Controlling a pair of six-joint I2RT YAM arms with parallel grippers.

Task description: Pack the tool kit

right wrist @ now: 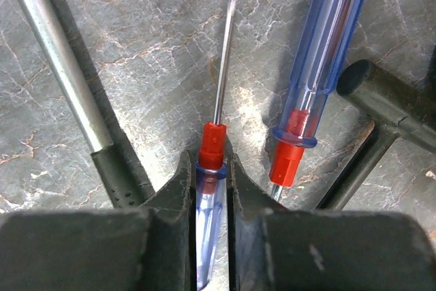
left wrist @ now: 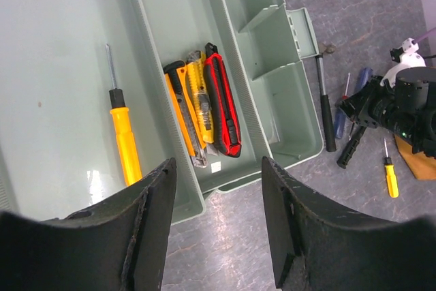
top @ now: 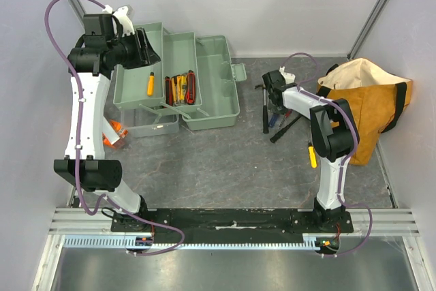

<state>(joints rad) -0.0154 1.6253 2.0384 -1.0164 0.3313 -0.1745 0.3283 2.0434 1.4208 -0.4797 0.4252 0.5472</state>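
The pale green tool kit (top: pixel 216 93) lies open at the back left, with its trays spread out. One tray holds a yellow screwdriver (left wrist: pixel 125 142), the one beside it several red and yellow utility knives (left wrist: pixel 206 108). My left gripper (left wrist: pixel 218 168) hangs open and empty over the box's trays. My right gripper (right wrist: pixel 212 165) is shut on the clear blue handle of a small screwdriver (right wrist: pixel 212 142) with a red collar, low over the table. A second blue screwdriver (right wrist: pixel 320 66) lies to its right, and the hammer (right wrist: pixel 61 66) to its left.
An orange-tan bag (top: pixel 371 103) with black straps sits at the right. A small yellow screwdriver (top: pixel 312 155) lies on the table near the right arm. A black-handled tool (right wrist: pixel 388 117) lies by the blue screwdrivers. Something orange (top: pixel 116 134) sits left of the box.
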